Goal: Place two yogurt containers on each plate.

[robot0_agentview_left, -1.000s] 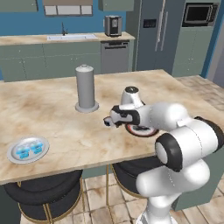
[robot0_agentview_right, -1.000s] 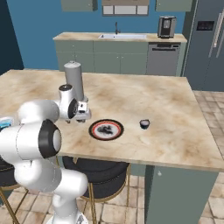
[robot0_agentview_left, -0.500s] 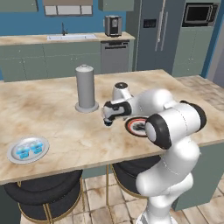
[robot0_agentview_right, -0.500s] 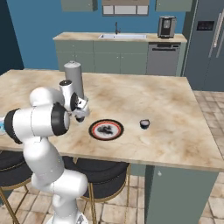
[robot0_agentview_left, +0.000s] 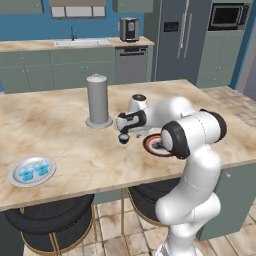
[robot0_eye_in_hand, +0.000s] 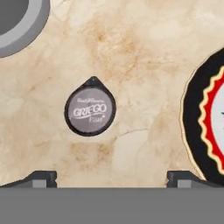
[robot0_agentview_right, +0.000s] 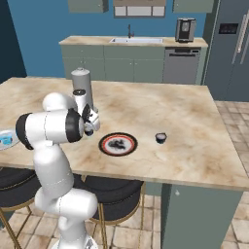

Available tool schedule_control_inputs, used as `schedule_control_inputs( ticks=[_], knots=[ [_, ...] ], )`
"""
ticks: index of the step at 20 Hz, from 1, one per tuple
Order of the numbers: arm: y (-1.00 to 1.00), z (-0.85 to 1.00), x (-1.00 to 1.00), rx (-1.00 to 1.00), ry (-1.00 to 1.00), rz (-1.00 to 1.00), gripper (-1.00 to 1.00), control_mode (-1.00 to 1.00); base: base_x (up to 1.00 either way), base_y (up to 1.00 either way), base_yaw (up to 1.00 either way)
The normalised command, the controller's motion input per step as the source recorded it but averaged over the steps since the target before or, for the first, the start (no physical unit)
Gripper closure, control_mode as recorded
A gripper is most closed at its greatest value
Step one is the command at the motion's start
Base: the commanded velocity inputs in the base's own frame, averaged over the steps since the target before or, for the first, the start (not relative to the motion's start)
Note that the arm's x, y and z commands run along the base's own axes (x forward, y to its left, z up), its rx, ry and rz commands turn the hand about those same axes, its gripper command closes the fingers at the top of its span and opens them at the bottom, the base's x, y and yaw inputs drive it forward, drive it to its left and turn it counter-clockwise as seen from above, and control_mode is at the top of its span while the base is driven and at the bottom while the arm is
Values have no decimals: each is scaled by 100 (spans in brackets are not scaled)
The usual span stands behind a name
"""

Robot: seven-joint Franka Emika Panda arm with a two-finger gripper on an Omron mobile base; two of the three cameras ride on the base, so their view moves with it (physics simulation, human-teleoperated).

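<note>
Pincer (robot0_eye_in_hand: 112, 177) wide apart and holding nothing, hanging just above a dark yogurt cup (robot0_eye_in_hand: 90, 111). Seen from the left base as well: pincer (robot0_agentview_left: 123, 134) pointing down at that same small cup (robot0_agentview_left: 123, 140), not yet touching it as far as can be told. Cup standing upright on the desk (robot0_agentview_left: 65, 150), between the tall grey canister (robot0_agentview_left: 98, 100) and the black plate with the red rim (robot0_eye_in_hand: 192, 118), near the plate but apart from it.

Black plate (robot0_agentview_right: 117, 144) lying close to the front edge of the desk, with a dark patch in its middle; cannot tell whether a cup or only a pattern. Second dark cup (robot0_agentview_right: 161, 138) alone on the desk, beyond that plate on its right side.

Far to the left, silver plate (robot0_agentview_left: 15, 179) already carrying two light blue cups (robot0_agentview_left: 34, 170) side by side.

So, by judgement: silver plate finished, half of the task done. Left to do: closing on the near dark cup, moving it to the black plate, then the same for the other dark cup.
</note>
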Motion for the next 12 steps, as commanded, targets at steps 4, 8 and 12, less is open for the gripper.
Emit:
schedule_control_inputs(
  ticks=[4,8,12],
  knots=[
    [5,-21,43,0,0,0,-100,-100,0,0,0],
    [16,-15,33,0,0,0,-100,-100,0,0,0],
    [14,-18,13,0,0,0,-100,-100,0,0,0]
  ],
)
